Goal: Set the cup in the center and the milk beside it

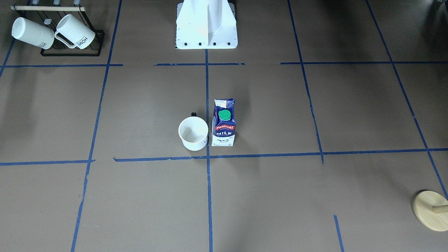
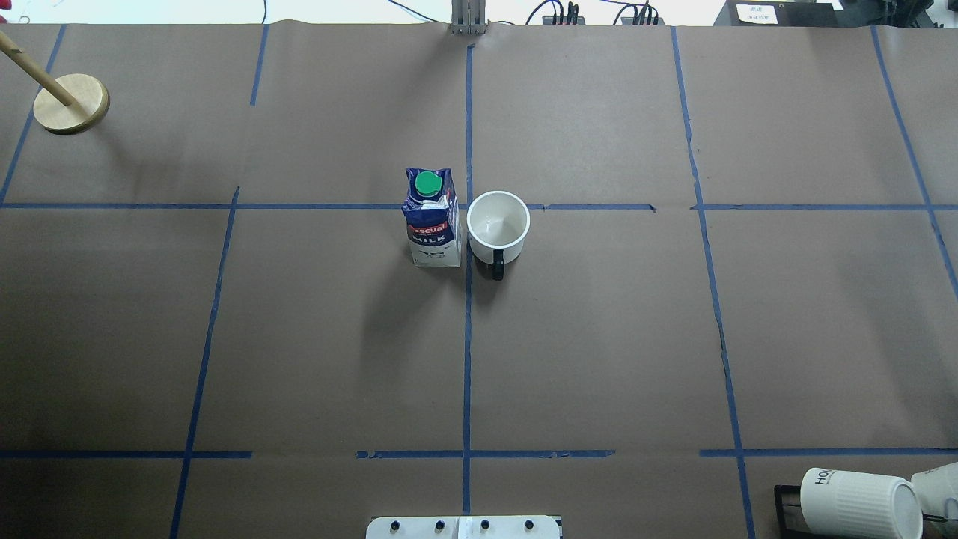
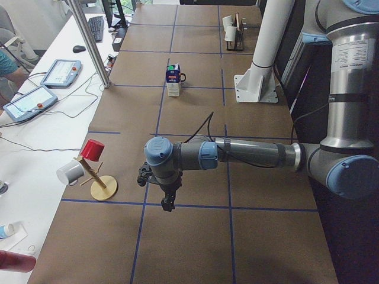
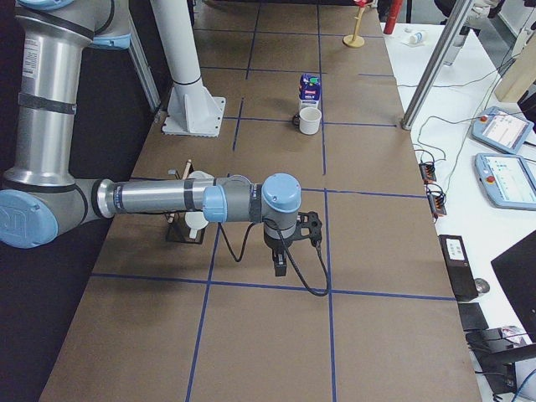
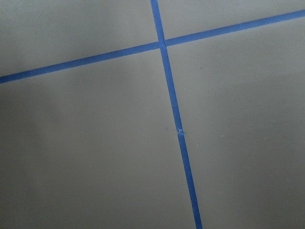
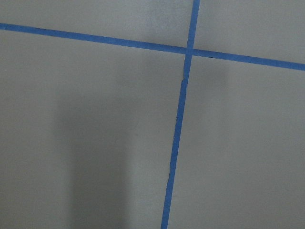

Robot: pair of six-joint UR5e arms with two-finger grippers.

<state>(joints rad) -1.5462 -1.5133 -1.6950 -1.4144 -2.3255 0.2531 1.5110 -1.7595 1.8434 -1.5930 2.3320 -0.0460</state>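
Note:
The cup [image 1: 193,133], a smooth white mug with a small black handle, stands upright near the table's middle, by the crossing of the blue tape lines; it also shows in the overhead view [image 2: 498,219]. Its smiley face does not show. The milk [image 1: 224,122], a blue and white carton with a green cap, stands upright right beside it [image 2: 432,217], on my left of the cup. My left gripper [image 3: 167,204] and right gripper [image 4: 280,270] hang over bare table far from both, and I cannot tell whether they are open or shut. Both wrist views show only brown paper and tape.
A black rack [image 1: 71,52] with two ribbed "HOME" mugs [image 1: 75,32] stands at my near right corner. A wooden mug stand [image 2: 71,103] stands at the far left corner. The white robot base [image 1: 206,28] is at my edge.

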